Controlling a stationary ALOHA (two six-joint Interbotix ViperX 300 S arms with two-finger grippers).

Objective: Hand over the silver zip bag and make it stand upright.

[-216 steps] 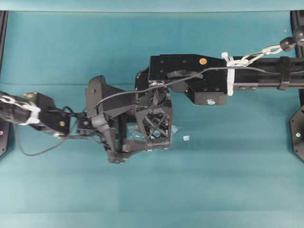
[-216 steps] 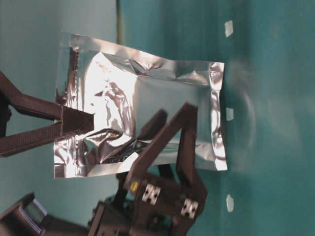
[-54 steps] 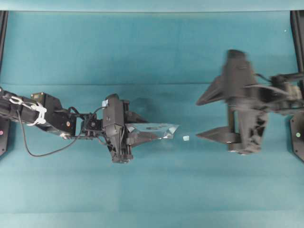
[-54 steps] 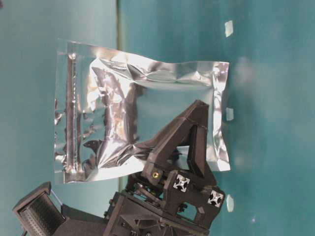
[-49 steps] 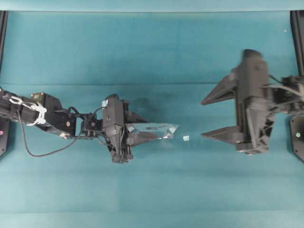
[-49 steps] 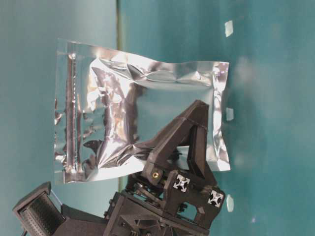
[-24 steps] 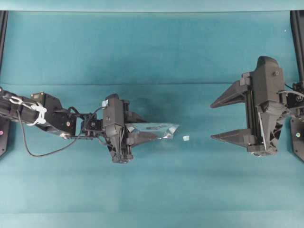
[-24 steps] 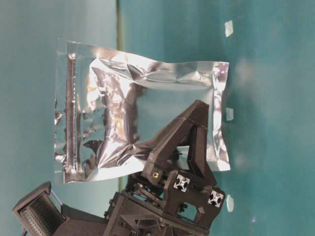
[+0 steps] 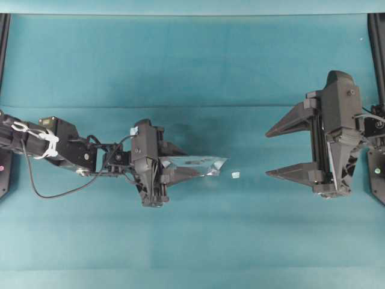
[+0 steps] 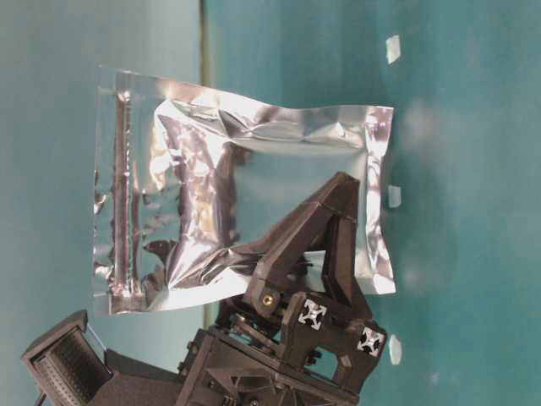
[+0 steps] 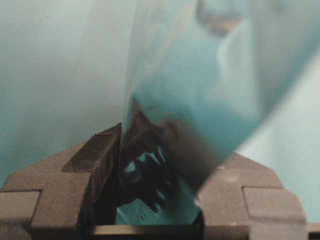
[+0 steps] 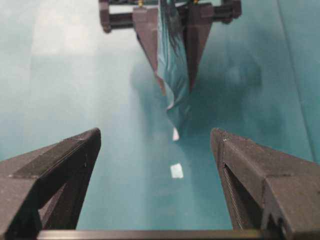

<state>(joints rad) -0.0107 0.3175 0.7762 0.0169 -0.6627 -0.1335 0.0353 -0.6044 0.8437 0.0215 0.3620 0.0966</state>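
Matte blk arms (image 9: 72, 153); triangular gripper fingers (image 9: 287, 173); white zip ties (image 9: 45, 139); loose blk cable (image 9: 42, 191).

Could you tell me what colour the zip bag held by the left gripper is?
Shiny crinkled silver zip bag, clearest in the table-level view.

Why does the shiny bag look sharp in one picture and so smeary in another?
In the table-level view the silver zip bag is crisp, with bright glare on its crinkles. In the left wrist view it sits too close to the lens, so it blurs into teal reflections between the fingers. In the right wrist view the near fingers are sharp and the bag slightly soft.
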